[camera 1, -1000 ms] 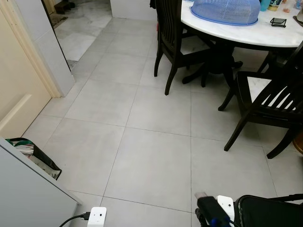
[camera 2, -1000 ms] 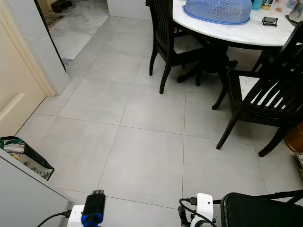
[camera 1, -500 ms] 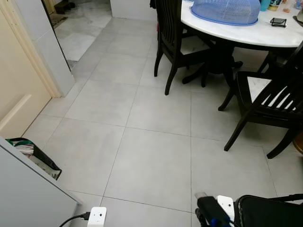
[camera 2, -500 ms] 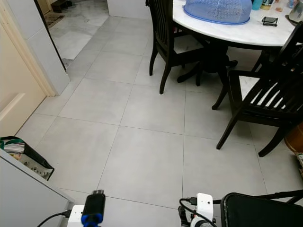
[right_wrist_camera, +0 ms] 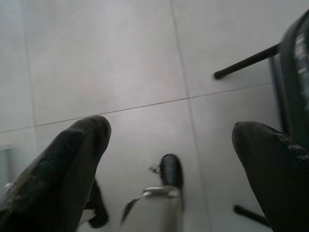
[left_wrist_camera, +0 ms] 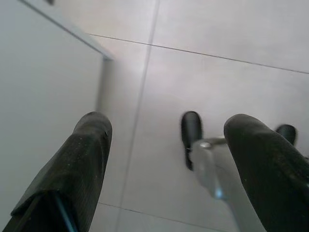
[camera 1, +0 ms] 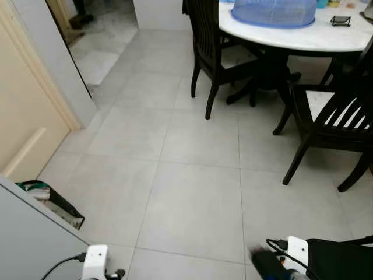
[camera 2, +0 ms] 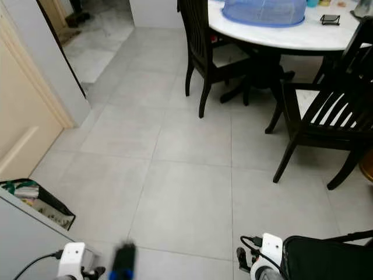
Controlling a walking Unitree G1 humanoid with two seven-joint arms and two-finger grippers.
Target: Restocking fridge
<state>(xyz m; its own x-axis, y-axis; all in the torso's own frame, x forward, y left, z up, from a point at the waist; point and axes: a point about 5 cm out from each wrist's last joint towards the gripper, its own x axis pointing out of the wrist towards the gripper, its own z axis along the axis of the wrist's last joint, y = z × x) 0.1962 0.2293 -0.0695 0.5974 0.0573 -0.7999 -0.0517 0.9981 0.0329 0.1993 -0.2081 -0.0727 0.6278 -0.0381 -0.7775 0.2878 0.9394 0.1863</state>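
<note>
Fridge-like grey-white panel (camera 1: 29,233) stands at your near left, cut off by the frame; you see one slanted edge of it running from near right to far left, and nothing that tells which way it faces. Between it and the cream door (camera 1: 23,116) a dark bag of packets (camera 1: 49,201) is wedged, mostly hidden. Ahead you have a broad stretch of pale grey floor tiles (camera 1: 192,192). On the far right, dark wooden chairs (camera 1: 326,122) ring a round white marble tabletop (camera 1: 303,38) carrying a blue mesh food cover (camera 1: 274,11). A black-framed item (camera 2: 326,259) sits at your near right, cropped. Your left hand (left_wrist_camera: 166,159) hangs over the floor beside the panel, fingers spread wide and empty. Your right hand (right_wrist_camera: 171,159) is likewise wide open above the tiles. Both head views are slightly blurred.
</note>
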